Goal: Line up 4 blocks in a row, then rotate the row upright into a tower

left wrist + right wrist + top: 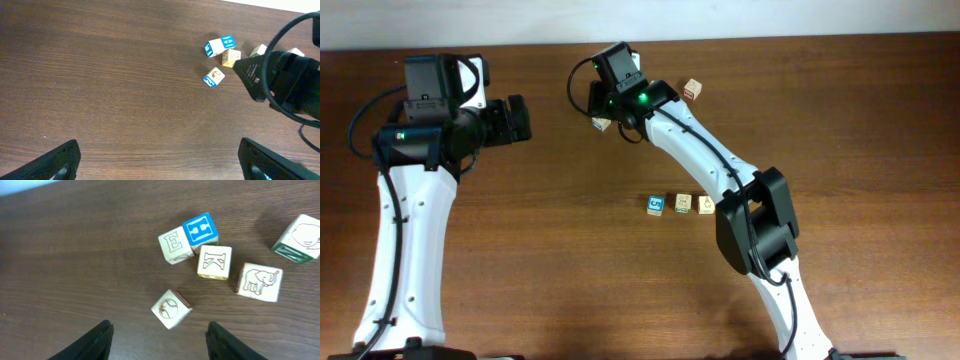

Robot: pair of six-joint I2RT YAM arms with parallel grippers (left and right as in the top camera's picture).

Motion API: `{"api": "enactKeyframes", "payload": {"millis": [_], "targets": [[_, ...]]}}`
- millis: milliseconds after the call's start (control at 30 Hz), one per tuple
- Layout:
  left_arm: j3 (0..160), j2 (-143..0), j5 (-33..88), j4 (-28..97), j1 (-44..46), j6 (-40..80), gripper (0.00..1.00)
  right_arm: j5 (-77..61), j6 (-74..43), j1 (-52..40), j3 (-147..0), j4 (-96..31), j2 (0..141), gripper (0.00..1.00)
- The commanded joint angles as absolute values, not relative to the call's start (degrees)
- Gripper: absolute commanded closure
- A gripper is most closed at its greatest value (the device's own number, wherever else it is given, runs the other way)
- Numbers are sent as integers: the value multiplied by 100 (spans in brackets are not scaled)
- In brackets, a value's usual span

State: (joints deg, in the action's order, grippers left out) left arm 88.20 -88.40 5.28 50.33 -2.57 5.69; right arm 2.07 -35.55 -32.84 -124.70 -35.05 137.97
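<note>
You have the left jaws and the right jaws apart and empty, the right above the loose cluster (215,262), while three blocks (683,204) sit in a row on the counter (520,250) and another block (692,89) sits alone farther back, so I cannot tell how many are turned.

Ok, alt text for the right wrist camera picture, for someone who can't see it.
Six small wooden cubes lie loose on a dark wood table: E, blue H and K close together, an elephant cube beside them, a ball-print cube nearest the fingers, a green-sided cube at the right edge. The right hand, open and empty, frames the bottom edge.
</note>
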Motion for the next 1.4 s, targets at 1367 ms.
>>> {"api": "enactKeyframes", "payload": {"millis": [1367], "targets": [[8892,-8818,484,5024,-239,642,1,1035,-3671,-3481,-12355,-2790,14862,48]]}}
